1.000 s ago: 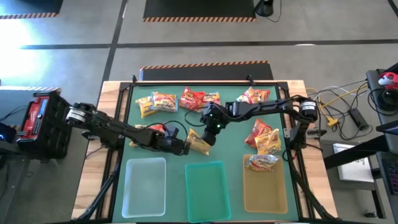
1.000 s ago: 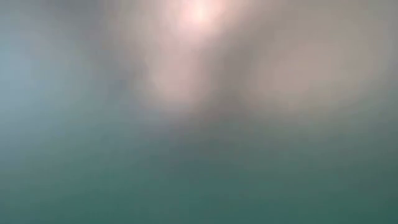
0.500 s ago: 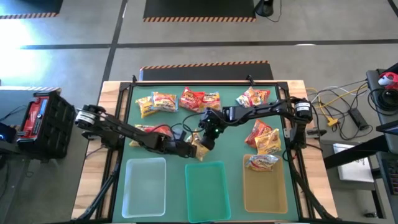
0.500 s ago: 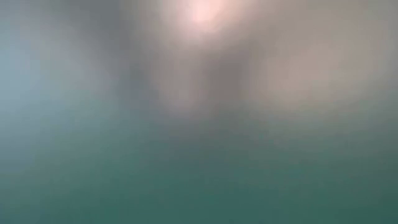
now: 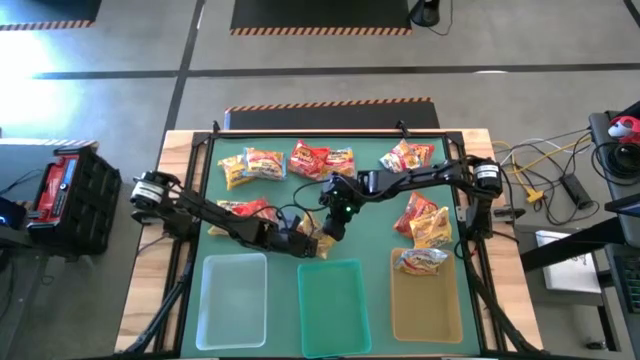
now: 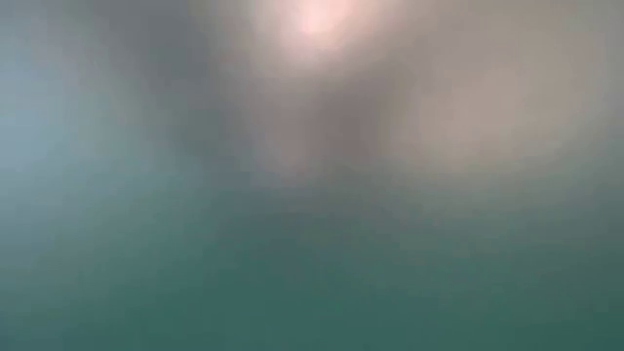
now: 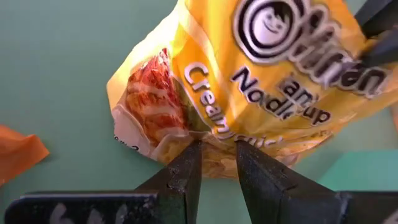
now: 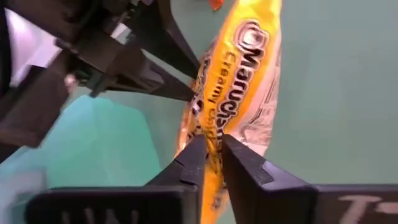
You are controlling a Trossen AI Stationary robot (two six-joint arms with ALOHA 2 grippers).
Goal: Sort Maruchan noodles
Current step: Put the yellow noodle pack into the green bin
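Packet (image 7: 249, 81), yellow, hangs mid-mat just at 12 o'clock of your teal tray (image 5: 335, 300). Your left gripper (image 7: 214, 163) has its fingers clamped on one edge; your right gripper (image 8: 213, 155) pinches another edge, fingers nearly together. Other packets (image 5: 320, 160) lie toward 12 and 3 o'clock.

Both arms are dark, nearly black, built of slim jointed segments. Near each base sits a pale silver-grey cylindrical joint with a dark band. The left gripper (image 7: 214, 165) has two matte black, wedge-shaped fingers (image 7: 183, 171) on a flat black crossbar bearing faint pale markings, probably numerals. The right gripper (image 8: 213, 162) looks alike, its bar also faintly marked.
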